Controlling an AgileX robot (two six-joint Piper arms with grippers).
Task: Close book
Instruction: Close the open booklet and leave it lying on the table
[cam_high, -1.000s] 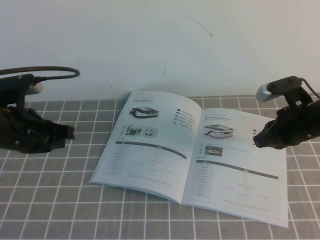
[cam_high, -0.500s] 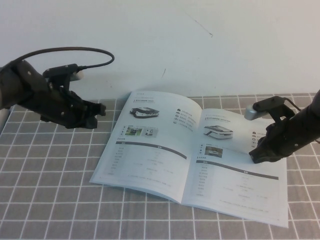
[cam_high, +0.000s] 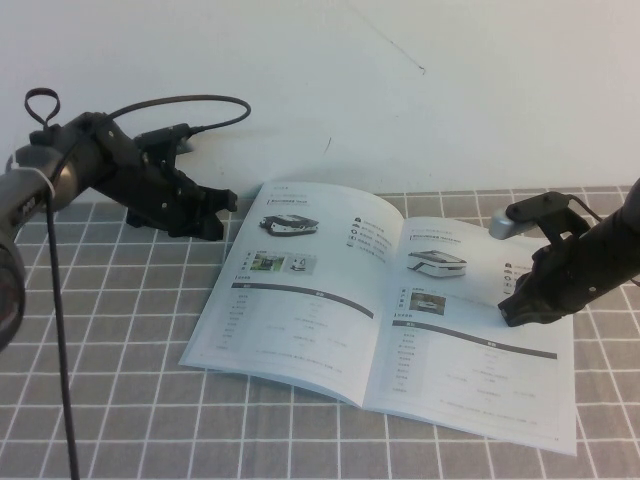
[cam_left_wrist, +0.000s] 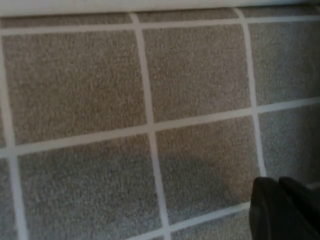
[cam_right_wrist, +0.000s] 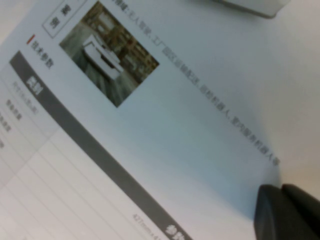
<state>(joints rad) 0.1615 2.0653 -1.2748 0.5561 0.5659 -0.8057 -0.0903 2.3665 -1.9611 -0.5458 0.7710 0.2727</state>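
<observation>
High view: clenched right gripper (cam_high: 513, 312) rests on the book's (cam_high: 300, 310) right page; clenched left gripper (cam_high: 224, 204) hovers beside its far-left corner.

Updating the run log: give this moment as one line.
book open flat | left gripper shut, over mat left of book | right gripper shut, at right page | closing not begun

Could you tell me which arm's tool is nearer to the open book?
Right. The right tool sits low over the book's right-hand page; the left tool is off the book, above the tiled mat beside its far-left corner.
</observation>
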